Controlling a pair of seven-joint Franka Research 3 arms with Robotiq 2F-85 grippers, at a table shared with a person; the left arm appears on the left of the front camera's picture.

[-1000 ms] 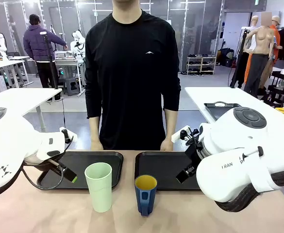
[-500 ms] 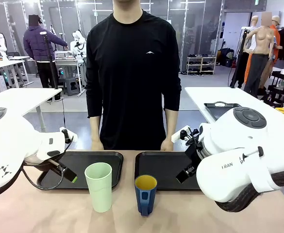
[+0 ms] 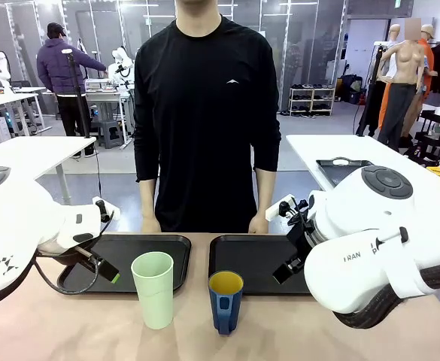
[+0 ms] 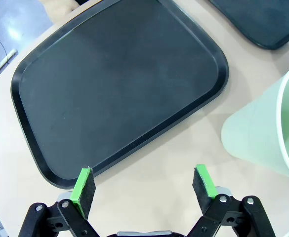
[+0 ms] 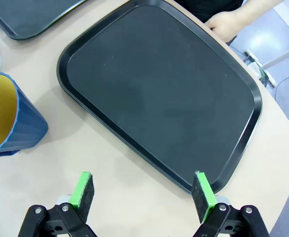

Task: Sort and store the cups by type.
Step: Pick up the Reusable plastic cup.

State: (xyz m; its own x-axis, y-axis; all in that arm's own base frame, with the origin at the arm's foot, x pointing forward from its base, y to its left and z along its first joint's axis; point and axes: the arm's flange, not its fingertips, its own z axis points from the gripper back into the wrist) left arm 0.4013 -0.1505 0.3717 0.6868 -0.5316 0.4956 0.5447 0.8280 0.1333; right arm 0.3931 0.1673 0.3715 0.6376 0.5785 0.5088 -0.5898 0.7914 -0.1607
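Observation:
A tall pale mint-green cup (image 3: pixel 153 289) stands upright on the table, in front of the left black tray (image 3: pixel 171 248). The shorter dark blue mug (image 3: pixel 226 301) with a yellow inside stands beside it, in front of the right black tray (image 3: pixel 246 259). My left gripper (image 3: pixel 105 269) hangs open over the left tray's near edge, left of the green cup (image 4: pixel 277 131). My left gripper (image 4: pixel 144 187) holds nothing. My right gripper (image 3: pixel 289 268) is open over the right tray (image 5: pixel 159 89), with the blue mug (image 5: pixel 8 121) off to its side. Nothing sits between the right gripper's (image 5: pixel 143 191) fingers.
A person in a black top (image 3: pixel 204 113) stands at the far side with both hands (image 3: pixel 259 224) resting on the table edge behind the trays. One hand (image 5: pixel 226 22) lies just past the right tray. Bare tabletop (image 3: pixel 77 327) lies in front of the cups.

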